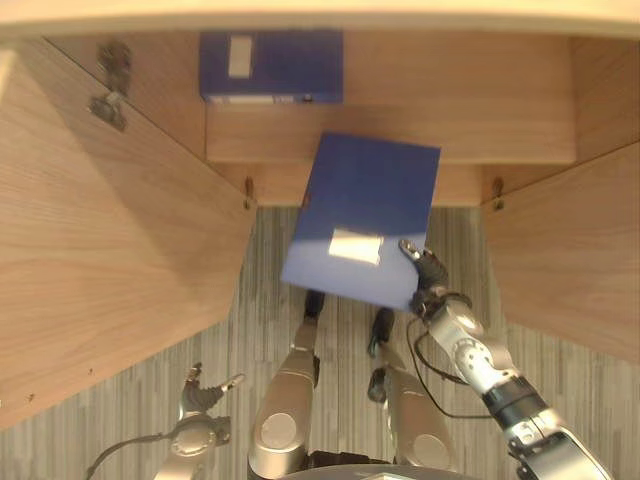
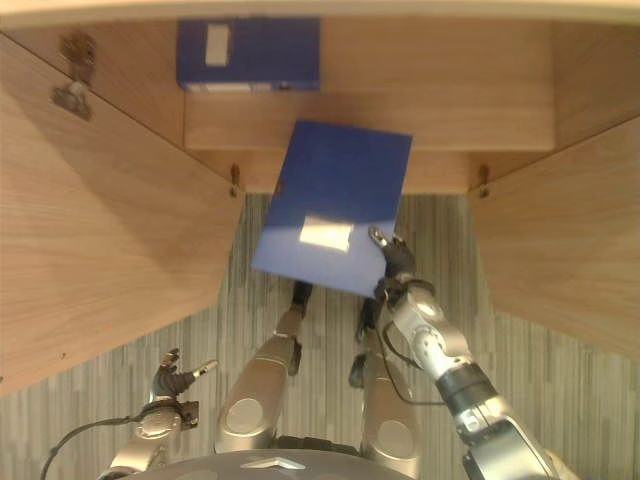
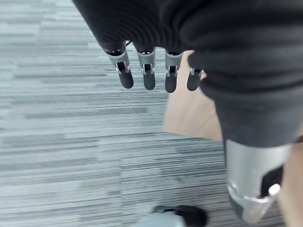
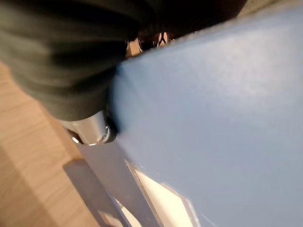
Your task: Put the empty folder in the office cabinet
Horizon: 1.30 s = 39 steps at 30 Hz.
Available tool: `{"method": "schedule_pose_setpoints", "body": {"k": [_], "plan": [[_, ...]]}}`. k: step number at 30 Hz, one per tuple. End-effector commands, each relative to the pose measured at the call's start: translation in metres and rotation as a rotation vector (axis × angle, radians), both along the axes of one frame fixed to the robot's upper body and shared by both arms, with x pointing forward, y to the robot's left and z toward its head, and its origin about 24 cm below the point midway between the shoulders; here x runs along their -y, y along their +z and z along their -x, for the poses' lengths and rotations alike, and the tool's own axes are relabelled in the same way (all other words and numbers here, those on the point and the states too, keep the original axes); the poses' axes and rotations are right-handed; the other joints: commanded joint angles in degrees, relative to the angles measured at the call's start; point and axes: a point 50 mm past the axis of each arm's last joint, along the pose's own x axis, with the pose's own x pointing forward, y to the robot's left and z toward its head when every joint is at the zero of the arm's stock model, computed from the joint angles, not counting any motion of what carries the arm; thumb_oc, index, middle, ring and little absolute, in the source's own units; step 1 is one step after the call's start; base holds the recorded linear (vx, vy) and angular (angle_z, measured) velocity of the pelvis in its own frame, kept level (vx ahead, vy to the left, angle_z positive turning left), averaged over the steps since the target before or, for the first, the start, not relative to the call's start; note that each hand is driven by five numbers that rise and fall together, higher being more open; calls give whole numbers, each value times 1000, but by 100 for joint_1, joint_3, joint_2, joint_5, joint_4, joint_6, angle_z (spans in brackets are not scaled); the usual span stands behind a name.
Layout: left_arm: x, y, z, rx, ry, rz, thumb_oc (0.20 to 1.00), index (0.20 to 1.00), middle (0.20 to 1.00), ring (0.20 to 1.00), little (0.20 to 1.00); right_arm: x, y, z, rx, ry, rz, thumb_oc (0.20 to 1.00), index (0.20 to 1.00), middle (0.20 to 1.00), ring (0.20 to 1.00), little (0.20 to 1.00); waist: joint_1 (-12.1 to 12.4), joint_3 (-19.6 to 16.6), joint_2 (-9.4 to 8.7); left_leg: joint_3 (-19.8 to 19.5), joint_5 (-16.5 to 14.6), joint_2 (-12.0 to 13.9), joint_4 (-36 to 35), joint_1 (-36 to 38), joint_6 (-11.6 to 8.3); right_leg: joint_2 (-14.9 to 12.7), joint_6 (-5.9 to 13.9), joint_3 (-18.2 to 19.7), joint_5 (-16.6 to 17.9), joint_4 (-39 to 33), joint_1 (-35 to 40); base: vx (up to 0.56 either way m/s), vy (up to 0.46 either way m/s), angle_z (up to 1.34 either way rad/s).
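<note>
Folder [image 1: 365,215], blue with a pale label on its face, is held up in front of the open cabinet [image 1: 390,130]; its far edge reaches over the front lip of the lower shelf, while most of it hangs over the striped grey floor [image 1: 270,300]. We see the right hand [image 1: 425,270] gripping the near right corner of this folder, fingers curled onto its edge. In the right wrist view, the blue cover [image 4: 222,109] lies directly against the hand's dark ribbed cover, and the pale label [image 4: 161,198] shows on the same face.

We see a second blue folder [image 1: 272,65] already inside the cabinet, at the back on the left side, well apart from the held one. Both cabinet doors stand swung open, the left door [image 1: 110,240] and the right door [image 1: 570,250] flanking the opening.

We find the left hand [image 1: 205,395] low at the robot's left side over the floor, holding nothing. In its wrist view, the fingers [image 3: 149,78] hang straight and loosely side by side.
</note>
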Motion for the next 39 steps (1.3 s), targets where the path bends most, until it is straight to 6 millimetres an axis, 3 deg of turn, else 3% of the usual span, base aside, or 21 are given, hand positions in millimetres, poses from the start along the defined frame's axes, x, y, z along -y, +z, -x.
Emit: {"method": "schedule_pose_setpoints", "body": {"k": [1,5,16,29,30,31,35,39], "plan": [[-15,-5,15,-53,5,-104,1000,1000,1000,1000,1000,3,21,1,109,-65,-121,200,200,200,200,200,74,-320,-166,32,-379,107,-61,-67,-69,-386,237,100,-387,349,-210,-99,22,-3],[-11,-13,19,-106,-21,-140,1000,1000,1000,1000,1000,-7,30,-11,115,-118,-235,200,200,200,200,200,116,-109,-159,20,-346,104,-61,-349,-72,-364,238,124,-334,339,-518,-78,13,-2],[-9,-3,-2,-38,-119,-274,1000,1000,1000,1000,1000,-15,28,-20,70,-233,-354,200,200,200,200,200,114,88,-202,-106,-391,6,-61,-554,-65,-389,276,99,-269,165,-574,-5,-9,3],[-6,3,-17,14,-169,-354,1000,1000,1000,1000,1000,-3,80,-40,236,-397,-387,200,200,200,200,200,100,87,-265,-201,-484,-63,-61,-499,-54,-418,286,105,-262,4,-389,4,-2,1],[-6,4,-17,15,-178,-359,1000,1000,1000,1000,1000,-1,93,-45,269,-407,-392,200,200,200,200,200,137,87,-266,-214,-486,-64,-61,-497,-54,-418,287,104,-262,-7,-375,0,0,0],[-6,4,-17,15,-178,-359,1000,1000,1000,1000,1000,-1,93,-45,269,-407,-392,200,200,200,200,200,137,87,-266,-214,-486,-64,-61,-497,-54,-418,287,104,-262,-7,-375,0,0,0],[-11,4,-18,13,-201,-378,1000,1000,1000,1000,1000,9,142,-61,391,-462,-405,200,200,200,200,200,288,87,-222,-251,-498,-91,-61,-535,-56,-399,287,109,-258,-66,-362,0,0,0],[-13,5,-18,13,-211,-394,1000,1000,1000,1000,1000,7,160,-63,438,-470,-439,200,200,200,200,200,354,87,-228,-266,-510,-99,-61,-564,-41,-391,308,130,-236,-103,-386,3,15,4]]}}
